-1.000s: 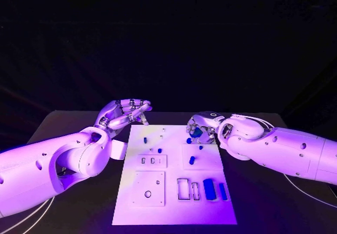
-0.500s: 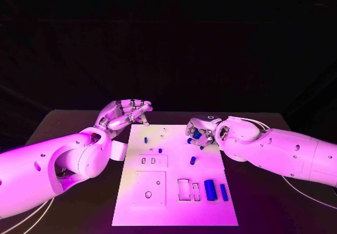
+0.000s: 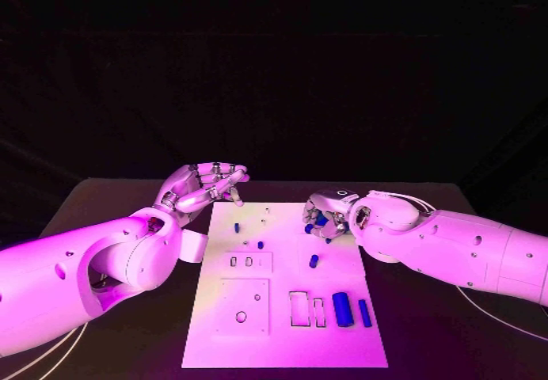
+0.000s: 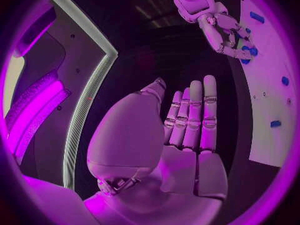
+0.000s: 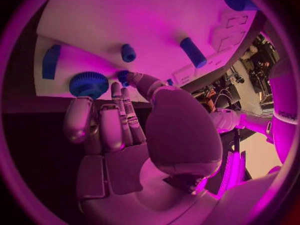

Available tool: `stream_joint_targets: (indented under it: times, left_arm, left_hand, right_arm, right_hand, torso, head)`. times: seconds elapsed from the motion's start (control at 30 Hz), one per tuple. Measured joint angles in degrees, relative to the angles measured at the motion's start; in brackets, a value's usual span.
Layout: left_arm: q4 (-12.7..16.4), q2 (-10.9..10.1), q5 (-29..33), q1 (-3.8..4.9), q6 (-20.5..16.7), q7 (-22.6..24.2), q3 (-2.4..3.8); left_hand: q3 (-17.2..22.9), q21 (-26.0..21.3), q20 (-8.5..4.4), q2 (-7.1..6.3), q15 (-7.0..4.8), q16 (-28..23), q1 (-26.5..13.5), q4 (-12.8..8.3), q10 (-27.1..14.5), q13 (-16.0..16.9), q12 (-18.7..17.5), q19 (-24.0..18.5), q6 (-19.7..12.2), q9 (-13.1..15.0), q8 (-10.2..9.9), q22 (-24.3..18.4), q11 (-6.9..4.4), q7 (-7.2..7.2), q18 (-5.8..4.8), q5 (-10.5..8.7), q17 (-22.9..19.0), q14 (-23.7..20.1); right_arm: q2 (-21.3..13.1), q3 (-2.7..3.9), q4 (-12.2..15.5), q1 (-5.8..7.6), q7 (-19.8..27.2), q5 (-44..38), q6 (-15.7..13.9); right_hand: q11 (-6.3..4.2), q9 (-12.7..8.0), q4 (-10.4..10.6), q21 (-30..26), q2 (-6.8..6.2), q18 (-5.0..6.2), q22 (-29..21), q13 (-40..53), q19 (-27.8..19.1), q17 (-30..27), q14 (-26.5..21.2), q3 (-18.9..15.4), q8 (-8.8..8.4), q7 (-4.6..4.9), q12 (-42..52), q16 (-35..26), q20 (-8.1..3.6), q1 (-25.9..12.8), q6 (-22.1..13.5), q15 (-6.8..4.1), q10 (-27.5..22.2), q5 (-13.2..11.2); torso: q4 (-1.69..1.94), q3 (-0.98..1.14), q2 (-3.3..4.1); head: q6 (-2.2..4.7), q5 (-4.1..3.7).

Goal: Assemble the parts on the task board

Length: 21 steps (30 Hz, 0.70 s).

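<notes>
The white task board (image 3: 286, 332) lies in the middle of the table. My right hand (image 3: 327, 215) hovers low over its far right edge, fingers curled, fingertips at a blue gear (image 5: 89, 84) that lies flat on the board (image 5: 125, 15). Its thumb tip is beside a small blue peg (image 5: 123, 76). The right hand (image 4: 222, 32) has blue pieces under its fingers. My left hand (image 3: 206, 186) is raised off the board's far left corner, holding nothing. Its fingers (image 4: 190, 115) are partly curled.
A long blue cylinder (image 3: 340, 305) and a blue bar (image 3: 364, 311) lie near the front right beside rectangular slots (image 3: 298, 307). One blue peg (image 3: 313, 260) stands mid-board and two small ones (image 3: 237, 227) at the far left. Black table (image 3: 126, 198) surrounds the board.
My right hand has sunk slightly and drawn a little nearer to me over the board's far right edge. The left hand has barely moved.
</notes>
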Motion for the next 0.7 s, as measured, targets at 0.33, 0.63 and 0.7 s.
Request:
stream_joint_targets:
  times: [0.33, 0.63, 0.7]
  left_arm:
    - [-0.07, 0.14, 0.0, 0.01, 0.04, -0.08, 0.0]
    - [0.11, 0.04, 0.0, 0.13, 0.05, -0.16, 0.0]
    - [0.12, 0.03, 0.02, 0.15, 0.07, -0.18, 0.0]
  left_hand:
    - [0.16, 0.35, 0.0, 0.0, 0.0, 0.27, 0.0, -0.16, 0.0, 0.05, 0.0, 0.0, 0.0, 0.05, 0.0, 0.24, 0.0, 0.0, 0.0, 0.0, -0.01, 0.0]
    - [0.16, 0.62, 0.0, 0.0, 0.0, 0.26, 0.0, -0.16, 0.0, 0.04, 0.0, 0.0, 0.0, 0.04, 0.0, 0.34, 0.0, 0.0, 0.0, 0.0, 0.04, 0.0]
    - [0.16, 0.62, 0.0, 0.0, 0.0, 0.49, 0.0, -0.16, 0.0, 0.04, 0.0, 0.0, 0.0, 0.04, 0.0, 0.34, 0.0, 0.0, 0.0, 0.0, 0.04, 0.0]
  right_arm:
    - [0.27, 0.09, -0.17, -0.14, 0.01, -0.02, 0.19]
    - [0.37, 0.16, -0.08, -0.08, 0.02, -0.01, 0.13]
    - [0.5, 0.16, -0.16, -0.08, 0.01, 0.0, 0.05]
  right_hand:
    - [-0.56, 1.11, 0.8, 0.88, 0.25, -0.8, 1.56, 0.22, 0.51, 0.8, 0.21, 1.04, 1.28, -0.59, 0.58, 1.11, -0.11, -0.25, 1.02, -0.21, 1.49, -3.11]
    - [-0.56, 1.51, 1.02, 1.11, 0.25, -0.8, 1.83, 0.32, 0.51, 0.79, 0.21, 1.27, 1.34, -0.6, 0.58, 1.34, -0.1, -0.25, 1.02, -0.21, 1.49, -4.12]
    - [-0.56, 1.54, 1.02, 1.11, 0.25, -0.8, 1.83, 0.32, 0.51, 0.79, 0.21, 1.27, 1.34, -0.6, 0.59, 1.34, -0.1, -0.25, 1.02, -0.21, 1.49, -4.34]
  torso:
    - [0.01, -0.04, 0.15]
    - [-0.03, -0.11, 0.36]
    - [-0.03, -0.12, 0.39]
  head:
    - [-0.23, 0.29]
    - [-0.37, 0.55]
    - [-0.37, 0.57]
